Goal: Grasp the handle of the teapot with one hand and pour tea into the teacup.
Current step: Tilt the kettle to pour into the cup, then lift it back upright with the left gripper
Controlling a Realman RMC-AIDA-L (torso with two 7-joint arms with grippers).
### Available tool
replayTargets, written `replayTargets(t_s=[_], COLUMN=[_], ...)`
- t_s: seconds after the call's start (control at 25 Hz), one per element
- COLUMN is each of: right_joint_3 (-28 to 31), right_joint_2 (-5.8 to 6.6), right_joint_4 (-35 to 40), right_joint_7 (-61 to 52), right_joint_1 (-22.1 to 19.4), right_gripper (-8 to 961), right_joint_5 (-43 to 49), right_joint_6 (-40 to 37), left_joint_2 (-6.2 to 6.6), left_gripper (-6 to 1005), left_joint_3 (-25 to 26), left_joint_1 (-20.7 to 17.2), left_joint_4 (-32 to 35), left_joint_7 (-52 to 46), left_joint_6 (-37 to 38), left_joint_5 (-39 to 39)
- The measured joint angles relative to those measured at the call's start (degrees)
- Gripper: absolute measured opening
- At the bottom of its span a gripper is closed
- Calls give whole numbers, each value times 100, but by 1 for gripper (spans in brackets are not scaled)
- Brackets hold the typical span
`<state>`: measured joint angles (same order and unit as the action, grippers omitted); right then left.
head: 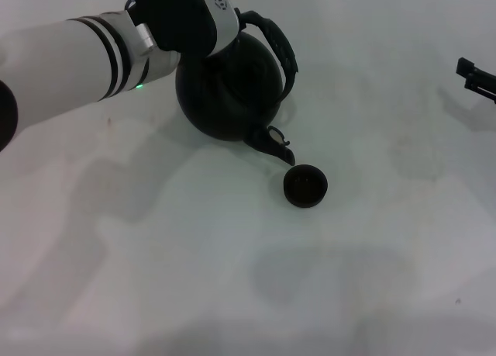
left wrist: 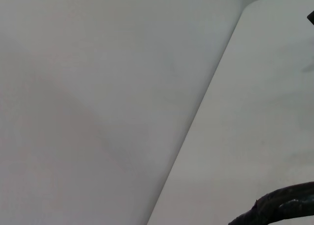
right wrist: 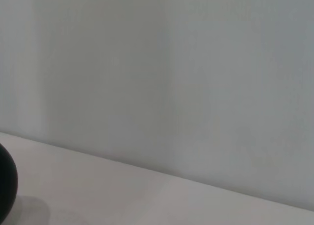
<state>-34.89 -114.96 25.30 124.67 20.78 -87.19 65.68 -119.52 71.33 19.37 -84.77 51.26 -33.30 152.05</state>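
Fingers of our left gripper (head: pixel 225 32) hide behind the wrist, grip unknowable; teapot (head: pixel 225 92) tilts, spout (head: pixel 275 144) just upper-left of the teacup (head: pixel 305 185).

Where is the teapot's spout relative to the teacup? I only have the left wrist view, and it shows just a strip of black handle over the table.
Observer: In the head view the teapot is tilted, and its spout points down at the teacup, with the tip close to the cup's rim on the teapot side.
Operator: Where am I holding it?
Observer: The left end effector sits at the upper end of the handle, on the side away from the teacup.
Operator: Is the other arm in the way?
Observer: No. The right end effector is at the right edge of the head view, well clear of the teapot and the teacup.
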Motion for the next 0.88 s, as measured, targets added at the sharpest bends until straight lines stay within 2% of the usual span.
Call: replayTargets(t_s=[0.32,0.88], right_joint_3=[0,0], right_joint_2=[0,0], right_joint_4=[-8,-17], right_joint_7=[10,14], right_joint_1=[14,67], right_gripper=[855,855], right_joint_5=[0,-8], right_joint_6=[-95,-253], left_joint_2=[3,-1], left_gripper=[92,92], left_joint_3=[-123,-228], left_joint_1=[46,151], left_joint_4=[-63,-78], left_joint_7=[-356,-371], left_joint_6=[0,55], left_joint_5=[409,478])
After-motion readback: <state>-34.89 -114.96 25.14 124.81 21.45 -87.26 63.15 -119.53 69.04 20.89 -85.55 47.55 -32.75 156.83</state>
